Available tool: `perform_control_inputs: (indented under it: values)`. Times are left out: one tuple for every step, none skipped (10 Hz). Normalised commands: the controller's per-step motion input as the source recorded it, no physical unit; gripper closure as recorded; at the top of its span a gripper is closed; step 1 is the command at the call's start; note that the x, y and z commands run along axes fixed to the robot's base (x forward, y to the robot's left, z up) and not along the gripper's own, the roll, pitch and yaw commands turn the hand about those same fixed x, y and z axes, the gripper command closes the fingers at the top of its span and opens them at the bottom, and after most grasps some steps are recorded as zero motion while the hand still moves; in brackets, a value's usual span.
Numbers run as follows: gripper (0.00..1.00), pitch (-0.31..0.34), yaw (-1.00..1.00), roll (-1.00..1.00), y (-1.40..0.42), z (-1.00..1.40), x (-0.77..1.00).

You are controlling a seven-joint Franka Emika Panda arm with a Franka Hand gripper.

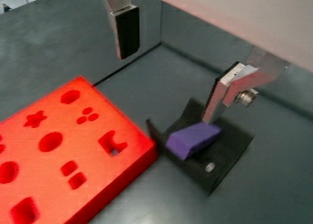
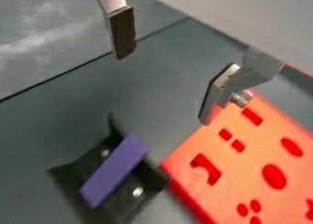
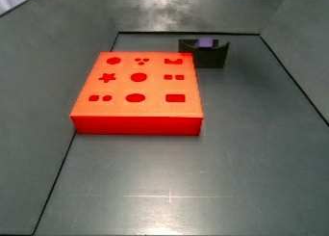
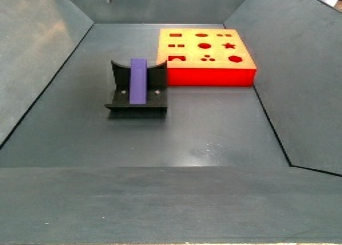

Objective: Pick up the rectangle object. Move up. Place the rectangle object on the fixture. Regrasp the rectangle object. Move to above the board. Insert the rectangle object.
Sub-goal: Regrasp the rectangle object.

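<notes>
Status: rectangle object is lying on the fixture, leaning against the upright bracket, so pick, lift and place look done. It is purple and elongated, and shows clearly in both wrist views and in a side view.

Pincer is spread wide, nothing between the fingers, and it hangs above the fixture area, clear of the piece. Both side views show almost none of the arm, so I can't judge its height from them.

The board sits on the surface just beside the fixture, all cutouts empty, including the rectangular one.

Remaining, as I read it: regrasp the piece off the fixture, carry it above the board, insert.
</notes>
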Motion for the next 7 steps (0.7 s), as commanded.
perform_control_inputs:
  values:
    - [0.0,-0.017,0.02,1.0,-0.02,0.0,-0.03]
    - [0.0,-0.018,0.02,1.0,-0.01,0.01,-0.03]
    - [0.0,-0.016,0.02,1.0,-0.01,0.02,-0.02]
    - [0.0,-0.011,0.02,1.0,-0.02,0.02,-0.01]
    - [0.0,-0.007,0.02,1.0,-0.02,0.01,0.0]
    - [0.0,0.001,0.02,1.0,-0.02,-0.01,0.02]
    - [0.0,0.006,0.02,1.0,-0.02,-0.01,0.03]
